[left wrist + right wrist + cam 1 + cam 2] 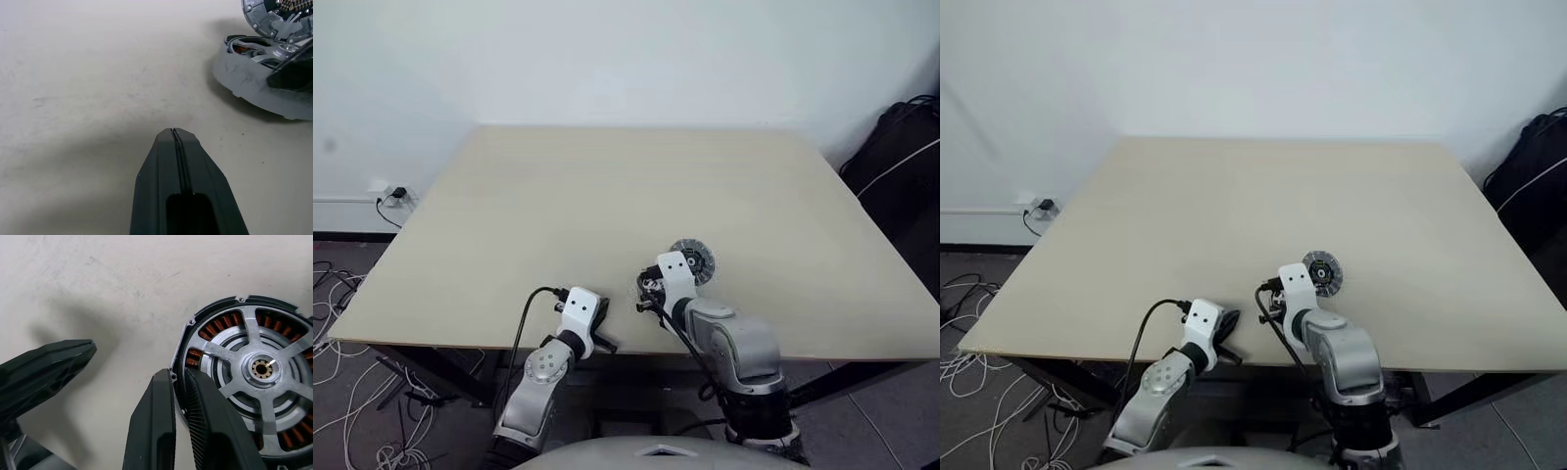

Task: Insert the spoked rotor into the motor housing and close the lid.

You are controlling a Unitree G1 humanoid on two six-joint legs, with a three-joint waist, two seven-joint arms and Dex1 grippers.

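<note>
One motor housing on table, near front edge; spoked rotor seated inside, copper windings showing betw spokes. Lid just behind, tilted. Right gripper clamped on housing rim. Left gripper fingers together, beside housing, holding nothing.

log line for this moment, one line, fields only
stage: rotor seated in motor housing, lid still off | right gripper: pinching housing rim | left gripper: shut, empty, beside housing | lid: on table beyond right gripper
</note>
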